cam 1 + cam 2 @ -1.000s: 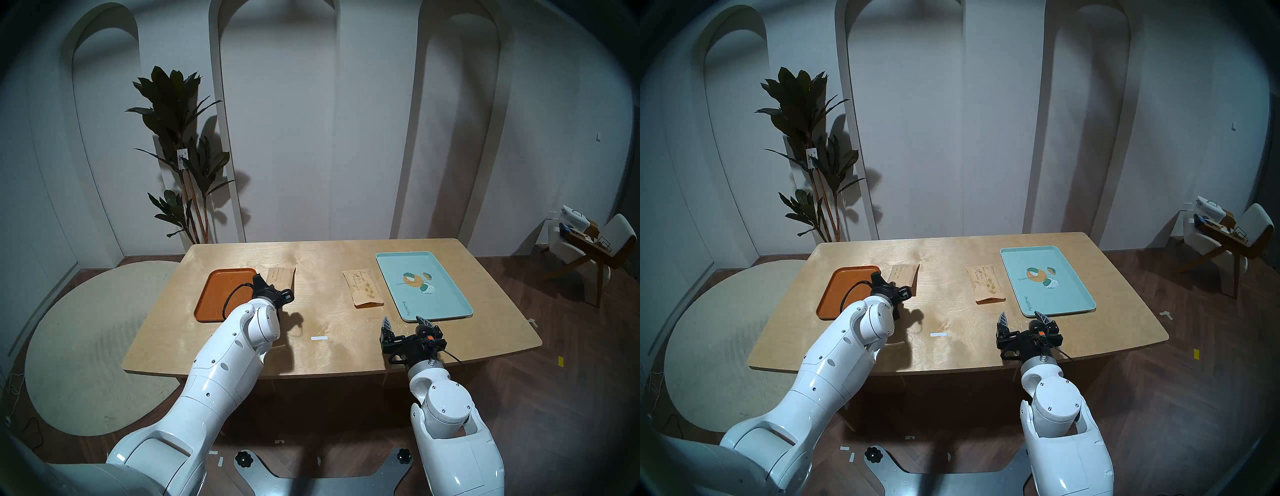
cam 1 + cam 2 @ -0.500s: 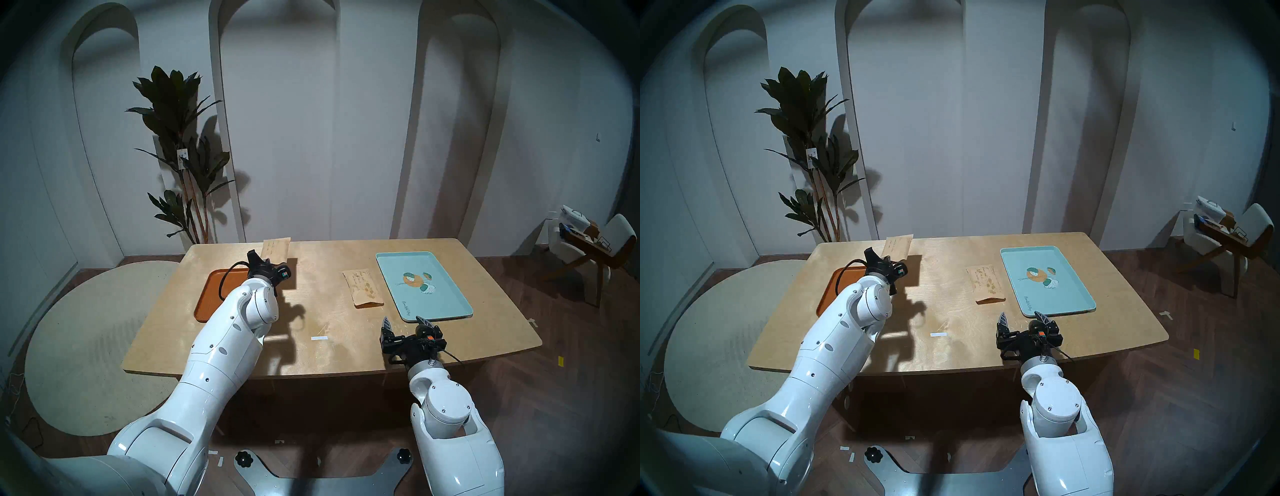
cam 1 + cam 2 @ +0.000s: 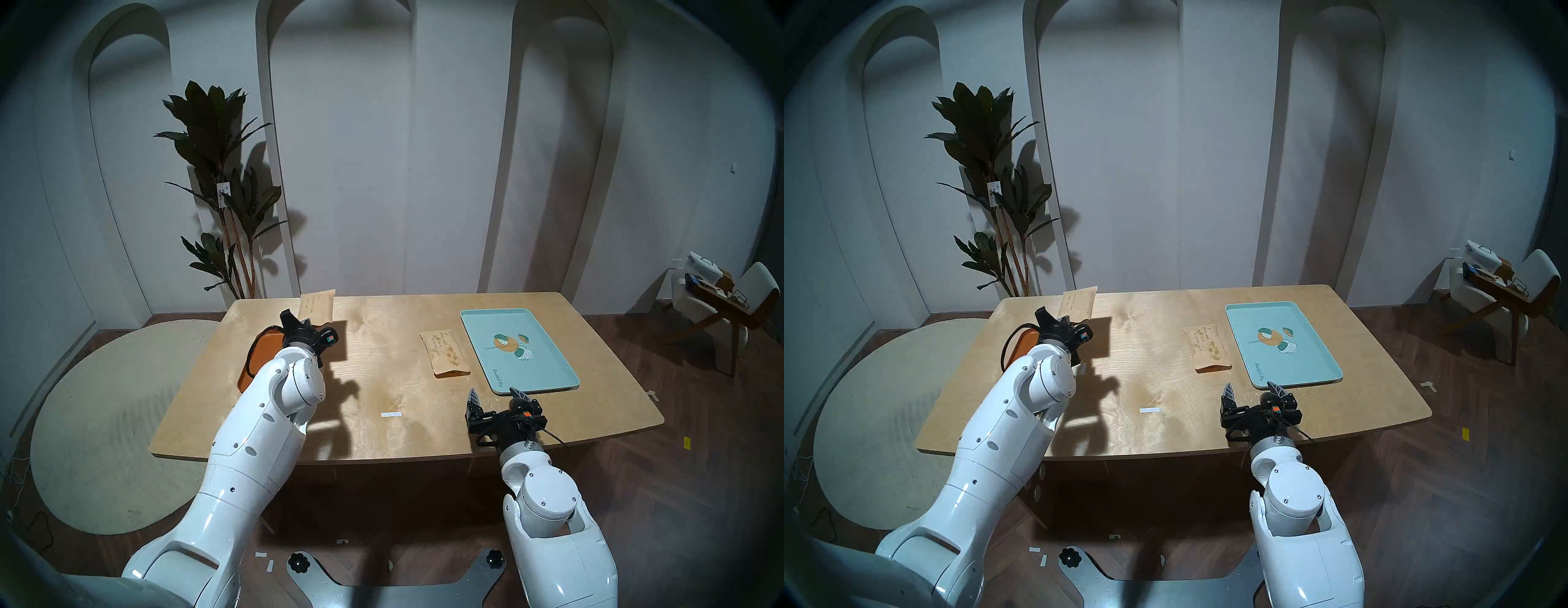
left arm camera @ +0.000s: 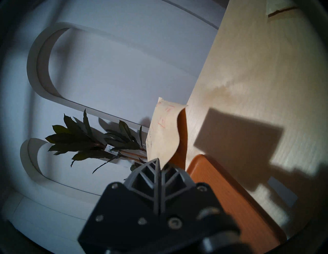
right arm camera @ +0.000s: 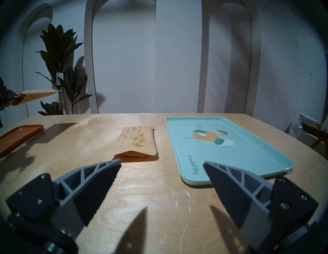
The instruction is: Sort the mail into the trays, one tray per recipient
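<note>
My left gripper is shut on the near end of a plain tan envelope and holds it in the air above the far right corner of the orange-brown tray. The left wrist view shows the fingers pinching the envelope over the tray. My arm hides most of the tray. The second envelope, with brownish leaf marks, lies flat just left of the turquoise tray. My right gripper is open and empty at the near edge of the table, in front of that envelope.
A white tape strip lies mid-table near the front. Another strip lies next to the orange tray. A tall plant stands behind the table's far left corner. A chair stands far right.
My left gripper lifted the plain envelope off the table beside the orange tray and carried it up and leftward over the tray's far end. The right arm has not moved.
</note>
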Available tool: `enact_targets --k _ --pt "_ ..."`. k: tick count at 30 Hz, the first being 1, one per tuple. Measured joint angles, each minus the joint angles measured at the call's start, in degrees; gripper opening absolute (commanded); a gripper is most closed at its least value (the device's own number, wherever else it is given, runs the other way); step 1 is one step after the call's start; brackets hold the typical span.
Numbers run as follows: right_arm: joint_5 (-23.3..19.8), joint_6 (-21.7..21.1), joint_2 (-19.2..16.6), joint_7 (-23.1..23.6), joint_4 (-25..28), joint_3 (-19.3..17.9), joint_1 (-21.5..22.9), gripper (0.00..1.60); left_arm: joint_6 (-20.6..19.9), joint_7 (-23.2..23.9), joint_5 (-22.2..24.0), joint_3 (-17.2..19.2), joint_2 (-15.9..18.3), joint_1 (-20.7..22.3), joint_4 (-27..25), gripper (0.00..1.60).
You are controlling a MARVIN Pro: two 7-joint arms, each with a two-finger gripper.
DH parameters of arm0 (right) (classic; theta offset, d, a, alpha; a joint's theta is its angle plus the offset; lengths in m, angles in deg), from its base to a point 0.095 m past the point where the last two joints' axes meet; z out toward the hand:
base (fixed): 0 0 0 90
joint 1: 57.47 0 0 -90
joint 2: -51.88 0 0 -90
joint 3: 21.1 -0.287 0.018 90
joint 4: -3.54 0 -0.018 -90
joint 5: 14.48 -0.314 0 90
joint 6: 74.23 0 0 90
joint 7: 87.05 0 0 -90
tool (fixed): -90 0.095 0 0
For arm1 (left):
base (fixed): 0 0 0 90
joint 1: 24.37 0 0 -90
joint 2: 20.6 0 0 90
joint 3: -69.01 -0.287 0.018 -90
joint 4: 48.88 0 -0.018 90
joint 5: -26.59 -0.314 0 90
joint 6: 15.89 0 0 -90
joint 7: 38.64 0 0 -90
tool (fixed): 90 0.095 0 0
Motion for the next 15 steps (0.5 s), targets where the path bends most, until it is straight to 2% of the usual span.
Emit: enact_targets --k 6,15 --pt "0.0 0.0 0.0 0.0 0.0 0.0 0.0 1.6 -0.32 0.92 0.23 1.19 1.68 -2.88 -1.29 0.0" --pt "0.0 0.0 0.0 0.0 0.01 0.0 -0.01 1.6 1.95 1.39 0.0 2.75 4.41 -3.53 0.63 0.0"
